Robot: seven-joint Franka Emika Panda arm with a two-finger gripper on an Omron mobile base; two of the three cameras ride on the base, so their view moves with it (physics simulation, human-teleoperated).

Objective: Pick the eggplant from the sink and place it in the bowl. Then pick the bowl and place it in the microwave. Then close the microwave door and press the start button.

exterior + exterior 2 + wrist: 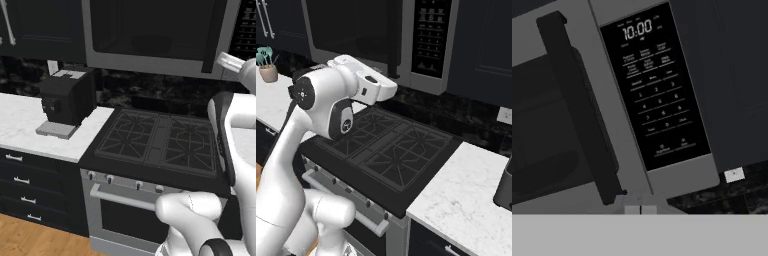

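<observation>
Faced the microwave [612,115], mounted above the stove [160,142], its door [542,125] shut and its long handle [579,107] running tilted across the hand view. Showed a dim round bowl [152,45] behind dark glass. Kept jaws [640,210] clenched on nothing, below the glossy keypad [654,90].

1. The microwave [657,100] has a grey frame, a dark door window and a black control strip with pale lettering.
2. The stove [160,140] is black with dark grates.
3. The surface [466,200] is white marble with grey veins.
4. The coffee machine [67,100] is black on a grey base.
5. The floor [30,240] is warm wood-brown.
</observation>
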